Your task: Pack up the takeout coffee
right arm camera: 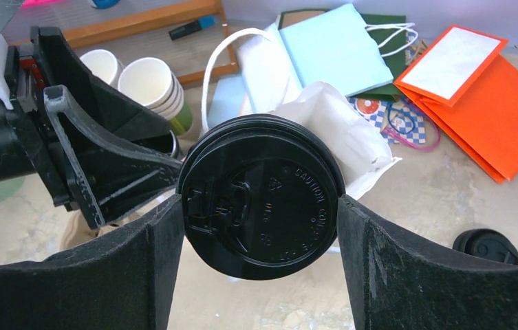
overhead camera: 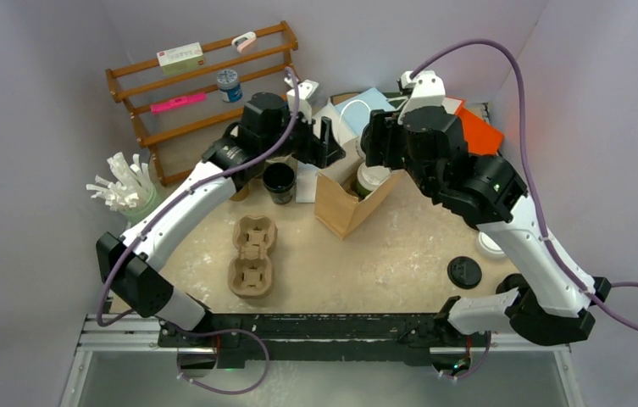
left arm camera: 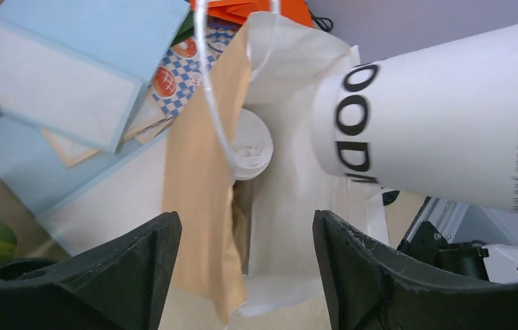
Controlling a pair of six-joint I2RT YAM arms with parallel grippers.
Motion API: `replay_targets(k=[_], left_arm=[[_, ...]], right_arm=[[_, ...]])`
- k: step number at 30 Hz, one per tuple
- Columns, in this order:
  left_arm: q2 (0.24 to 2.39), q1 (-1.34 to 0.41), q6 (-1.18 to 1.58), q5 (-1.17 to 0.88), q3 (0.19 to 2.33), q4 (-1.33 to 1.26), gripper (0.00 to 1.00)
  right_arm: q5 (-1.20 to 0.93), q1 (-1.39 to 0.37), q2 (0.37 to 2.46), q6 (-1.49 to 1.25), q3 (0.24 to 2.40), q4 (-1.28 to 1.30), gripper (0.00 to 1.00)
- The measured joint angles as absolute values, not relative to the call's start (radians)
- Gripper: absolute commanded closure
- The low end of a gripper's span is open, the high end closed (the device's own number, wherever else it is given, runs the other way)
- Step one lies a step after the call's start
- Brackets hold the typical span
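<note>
The right gripper (right arm camera: pixel 259 206) is clamping a white takeout cup (left arm camera: pixel 441 110) at its black lid (right arm camera: pixel 263 185), tilting it base-first over the mouth of the kraft paper bag (overhead camera: pixel 342 203). A white-lidded cup (left arm camera: pixel 250 148) is already sitting inside the bag, so one coffee is looking packed. The left gripper (left arm camera: pixel 242 230) is hovering at the bag's edge, jaws wide and gripping nothing (whether a finger is brushing the bag's wall, I cannot tell). Lowering this cup in and releasing it upright is what is remaining.
</note>
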State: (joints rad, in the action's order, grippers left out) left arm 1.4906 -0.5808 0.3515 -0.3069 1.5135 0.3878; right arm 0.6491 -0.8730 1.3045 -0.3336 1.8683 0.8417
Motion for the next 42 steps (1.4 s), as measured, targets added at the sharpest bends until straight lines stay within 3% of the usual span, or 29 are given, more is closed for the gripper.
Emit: replay_targets(k=[16, 20, 22, 25, 42], left_arm=[[1.754, -0.613, 0.152, -0.303, 1.735, 0.429, 0.40], [1.772, -0.613, 0.137, -0.312, 1.745, 0.443, 0.56], [1.777, -0.613, 0.136, -0.318, 1.752, 0.443, 0.71], [1.781, -0.613, 0.137, -0.334, 1.758, 0.443, 1.00], [1.690, -0.616, 0.137, -0.532, 1.649, 0.352, 1.00]], right_arm=[[0.511, -0.776, 1.396, -0.333, 1.849, 0.874, 0.42], [0.509, -0.767, 1.391, -0.333, 1.835, 0.883, 0.42], [0.510, -0.764, 1.385, -0.332, 1.824, 0.886, 0.43], [0.509, -0.762, 1.368, -0.332, 1.799, 0.885, 0.44], [0.308, -0.758, 1.305, -0.276, 1.612, 0.793, 0.46]])
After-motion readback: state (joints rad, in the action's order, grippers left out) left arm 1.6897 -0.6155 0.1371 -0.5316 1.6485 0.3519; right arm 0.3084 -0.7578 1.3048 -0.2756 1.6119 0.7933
